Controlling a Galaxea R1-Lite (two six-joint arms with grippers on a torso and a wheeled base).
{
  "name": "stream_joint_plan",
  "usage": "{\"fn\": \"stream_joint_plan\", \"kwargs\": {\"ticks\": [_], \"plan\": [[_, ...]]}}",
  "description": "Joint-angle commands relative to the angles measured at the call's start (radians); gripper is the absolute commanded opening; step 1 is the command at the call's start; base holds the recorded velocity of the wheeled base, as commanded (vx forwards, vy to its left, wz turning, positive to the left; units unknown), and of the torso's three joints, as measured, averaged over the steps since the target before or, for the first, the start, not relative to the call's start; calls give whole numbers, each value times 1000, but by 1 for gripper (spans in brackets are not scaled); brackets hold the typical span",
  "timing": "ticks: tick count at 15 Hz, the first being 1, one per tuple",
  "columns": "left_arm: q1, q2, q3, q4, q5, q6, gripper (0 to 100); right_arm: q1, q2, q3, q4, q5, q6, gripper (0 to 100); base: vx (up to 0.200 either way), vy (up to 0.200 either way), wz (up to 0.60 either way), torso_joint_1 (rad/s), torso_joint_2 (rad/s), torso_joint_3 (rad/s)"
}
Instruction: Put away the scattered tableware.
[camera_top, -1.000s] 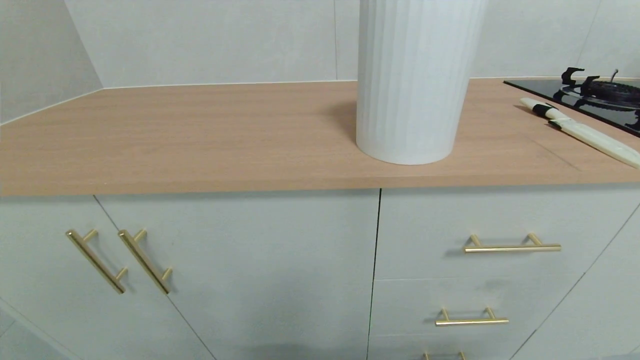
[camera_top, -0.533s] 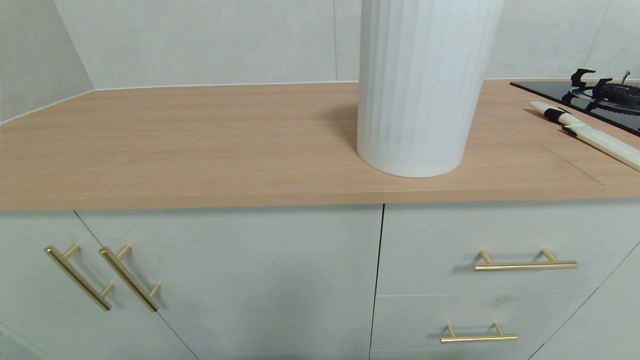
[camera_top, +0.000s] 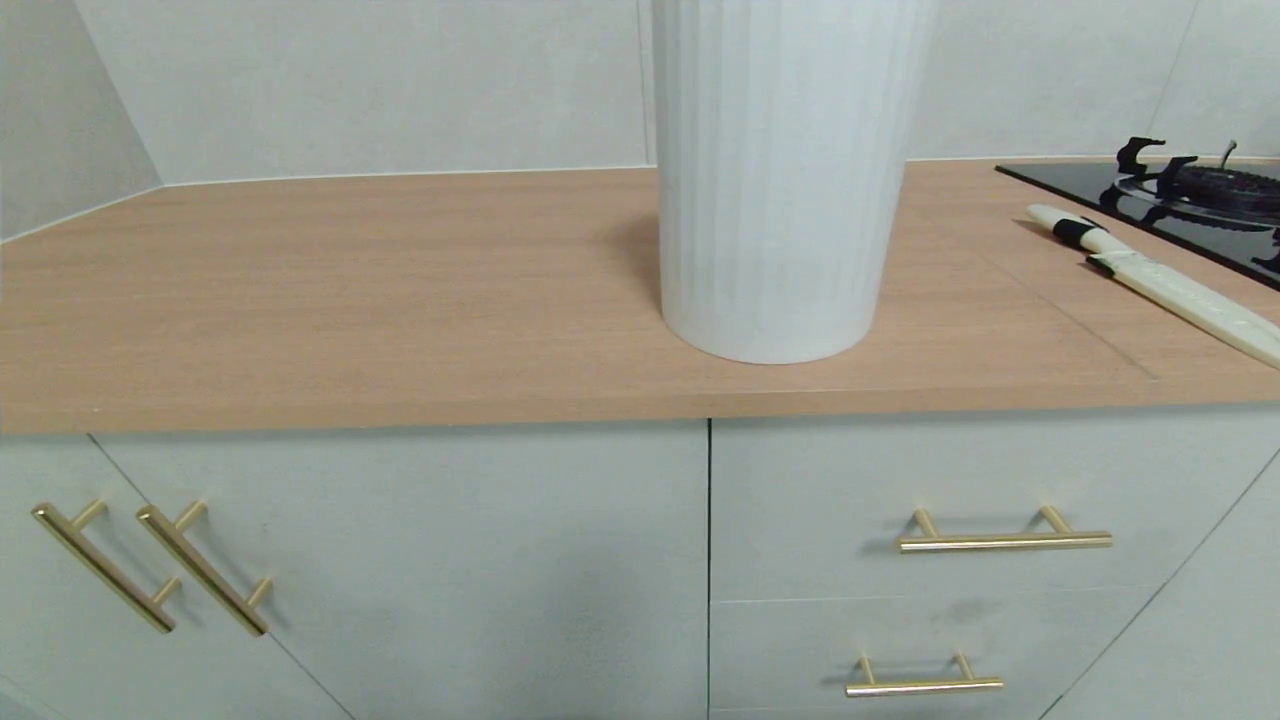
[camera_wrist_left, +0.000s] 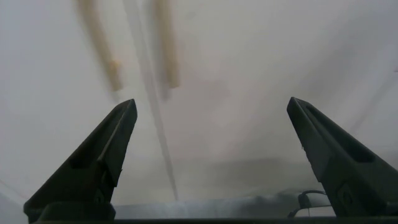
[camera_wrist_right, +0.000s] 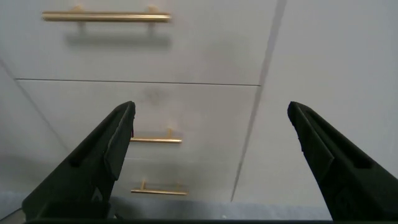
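Head view: tall white ribbed cylindrical container (camera_top: 770, 180) upright on light wooden bench (camera_top: 350, 290), near front edge. Cream knife with black band (camera_top: 1150, 280) flat on bench, well right of container, just beside black glass hob (camera_top: 1090, 192). Left hand (camera_wrist_left: 211, 102) spread wide, facing pale cabinet doors (camera_wrist_left: 249, 93). Right hand (camera_wrist_right: 211, 106) spread wide, facing pale drawer fronts (camera_wrist_right: 205, 50) with gold bar handles (camera_wrist_right: 106, 17).

Pale tiled wall (camera_top: 400, 90), wooden countertop (camera_top: 350, 290), grey cabinet doors (camera_top: 450, 560), brass bar handles (camera_top: 1005, 541), black hob (camera_top: 1080, 182) at right
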Motion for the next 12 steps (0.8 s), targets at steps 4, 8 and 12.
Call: {"fn": "stream_joint_plan", "kwargs": {"ticks": [4, 8, 12], "plan": [[-1, 2, 0, 0, 1, 0, 100, -1, 1, 0, 0, 1, -1, 100, 0, -150, 0, -1, 2, 3], [-1, 2, 0, 0, 1, 0, 100, -1, 1, 0, 0, 1, -1, 100, 0, 0, 0, 0, 0, 0], [-1, 2, 0, 0, 1, 0, 100, -1, 1, 0, 0, 1, -1, 100, 0, 0, 0, 0, 0, 0]]}}
